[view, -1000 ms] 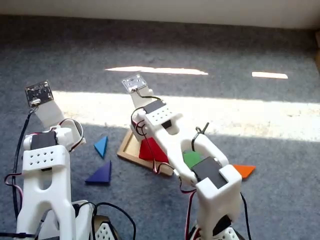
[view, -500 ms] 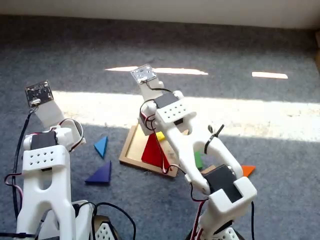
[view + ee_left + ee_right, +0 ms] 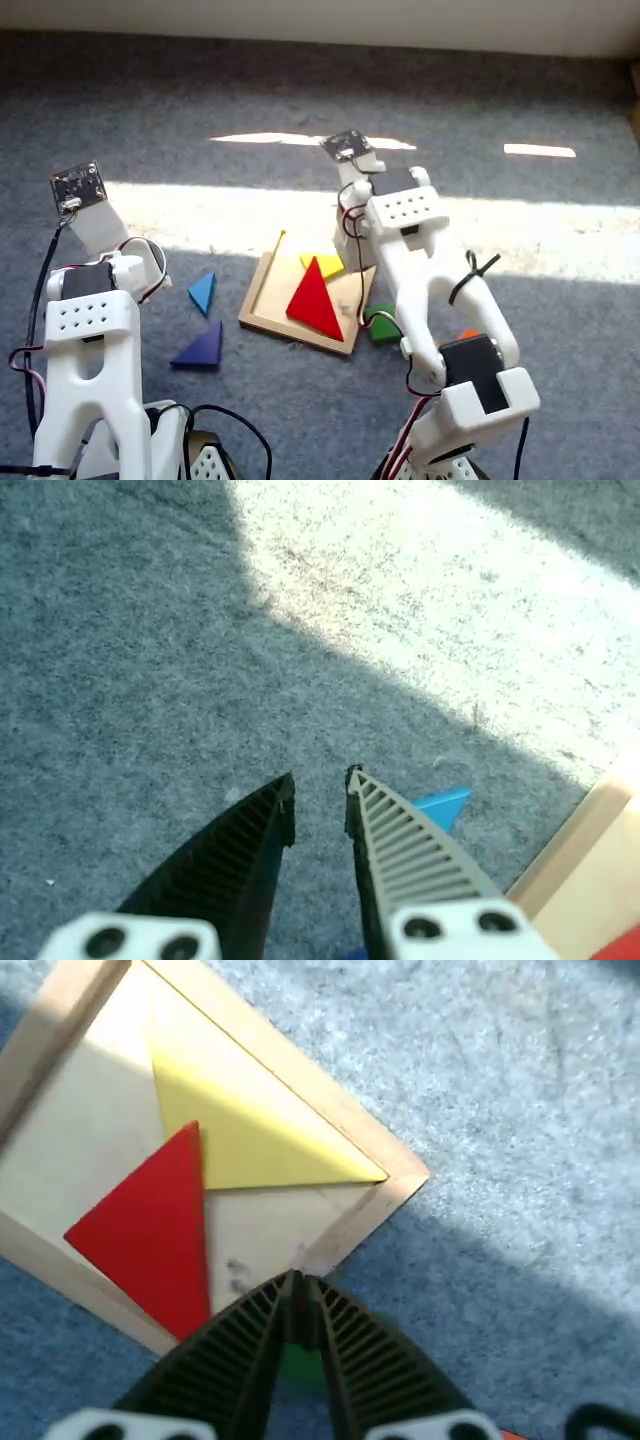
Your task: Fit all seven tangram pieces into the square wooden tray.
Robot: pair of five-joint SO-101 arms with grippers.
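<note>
High view: the square wooden tray [image 3: 254, 288] lies on the grey carpet [image 3: 150, 100] at the centre of the frame. A red triangle [image 3: 315, 300] and a yellow triangle [image 3: 322, 264] lie inside it. A green piece [image 3: 383, 325] lies just off its lower right edge, and a sliver of an orange piece [image 3: 468, 333] shows further right. A light blue triangle [image 3: 203, 293] and a dark blue triangle [image 3: 203, 347] lie left of the tray, beside the left arm [image 3: 90, 330]. The right arm [image 3: 430, 280] rises at the tray's right side.

Left wrist view: the left hand [image 3: 320, 790] hangs over the carpet, fingers slightly parted and holding nothing. The light blue triangle [image 3: 440, 805] is just beyond one fingertip.

Right wrist view: the right hand [image 3: 300, 1282] has its fingertips pressed together with nothing between them, over the tray's rim [image 3: 390, 1192]. The yellow triangle [image 3: 250, 1130] touches the red triangle [image 3: 150, 1230]. The green piece [image 3: 300, 1365] shows through the slit between the fingers.
</note>
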